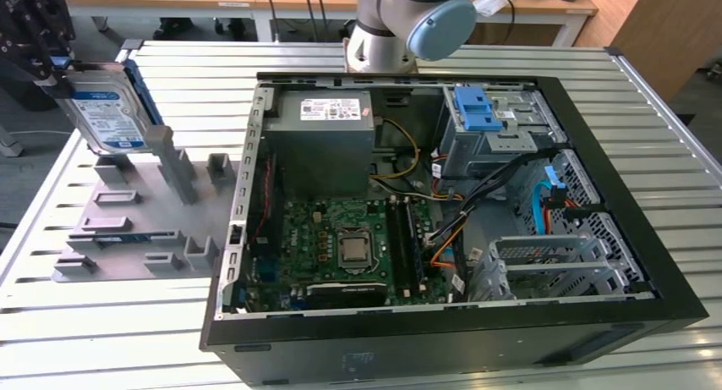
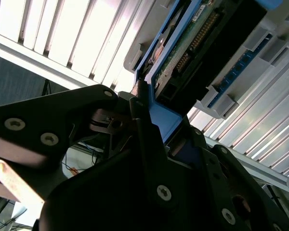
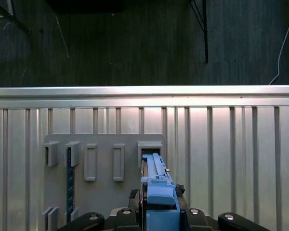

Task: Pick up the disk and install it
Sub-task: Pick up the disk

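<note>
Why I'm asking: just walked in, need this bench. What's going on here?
The arm's tool is shut on the disk, holding it upright at the slotted grey holder on the exterior view's left. Whether it is clear of its slot I cannot tell. The disk is not yet in the open computer case.

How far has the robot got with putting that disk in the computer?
Picking up looks done: the pincer is shut on the disk, holding it upright over the grey rack. Installing is left: the disk is apart from the open computer case, not yet inside it.
</note>
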Tool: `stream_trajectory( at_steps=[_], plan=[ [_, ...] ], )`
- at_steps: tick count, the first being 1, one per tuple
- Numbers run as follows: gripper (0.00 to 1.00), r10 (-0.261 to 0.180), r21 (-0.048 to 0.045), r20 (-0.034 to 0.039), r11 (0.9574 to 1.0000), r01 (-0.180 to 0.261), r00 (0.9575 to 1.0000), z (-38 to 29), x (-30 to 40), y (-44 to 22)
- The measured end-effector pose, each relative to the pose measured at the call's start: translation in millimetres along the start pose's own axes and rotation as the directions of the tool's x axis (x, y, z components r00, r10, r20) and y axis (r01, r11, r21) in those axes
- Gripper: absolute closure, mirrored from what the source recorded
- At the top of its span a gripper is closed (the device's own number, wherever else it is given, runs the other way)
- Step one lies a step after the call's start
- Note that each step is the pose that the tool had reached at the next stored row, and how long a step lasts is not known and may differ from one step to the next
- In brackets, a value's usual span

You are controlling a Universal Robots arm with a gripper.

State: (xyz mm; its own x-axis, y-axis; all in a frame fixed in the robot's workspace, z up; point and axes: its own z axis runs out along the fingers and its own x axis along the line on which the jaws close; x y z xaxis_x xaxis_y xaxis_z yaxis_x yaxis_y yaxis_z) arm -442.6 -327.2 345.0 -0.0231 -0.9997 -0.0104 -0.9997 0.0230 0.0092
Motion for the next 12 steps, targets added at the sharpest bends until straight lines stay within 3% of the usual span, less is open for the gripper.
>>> stream_trajectory(
  at_steps=[12],
  plan=[
    [0.64, 0.0, 0.0001, 0.0, 1.0, 0.0, 1.0, -3.8, 0.0, 0.0]
  ],
)
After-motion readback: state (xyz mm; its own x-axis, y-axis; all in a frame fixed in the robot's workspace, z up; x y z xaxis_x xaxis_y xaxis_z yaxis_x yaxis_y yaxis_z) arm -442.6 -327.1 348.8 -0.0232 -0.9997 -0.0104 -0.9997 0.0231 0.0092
